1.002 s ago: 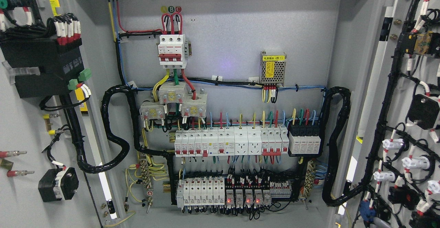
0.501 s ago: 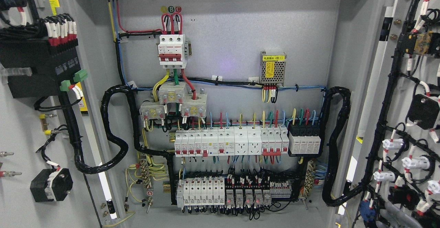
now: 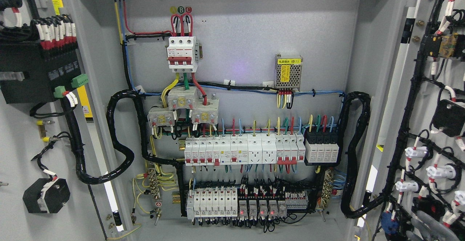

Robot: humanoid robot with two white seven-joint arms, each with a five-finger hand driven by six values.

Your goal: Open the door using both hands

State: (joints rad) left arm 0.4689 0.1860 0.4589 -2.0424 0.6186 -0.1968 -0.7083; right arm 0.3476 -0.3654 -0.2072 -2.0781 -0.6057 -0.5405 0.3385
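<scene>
Left door (image 3: 21, 135) cut by left edge; its black module (image 3: 36, 77) runs partly out of view. Right door (image 3: 436, 99) cut by right edge. Grey shape (image 3: 432, 226) at lower right, blurred, part of the right robot hand. Breaker row (image 3: 243, 150) print too small to read.

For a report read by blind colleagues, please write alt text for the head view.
An electrical cabinet stands open, left door and right door swung wide, exposing rows of circuit breakers, coloured wiring and a power supply module. Part of the right robot hand shows at lower right.
</scene>
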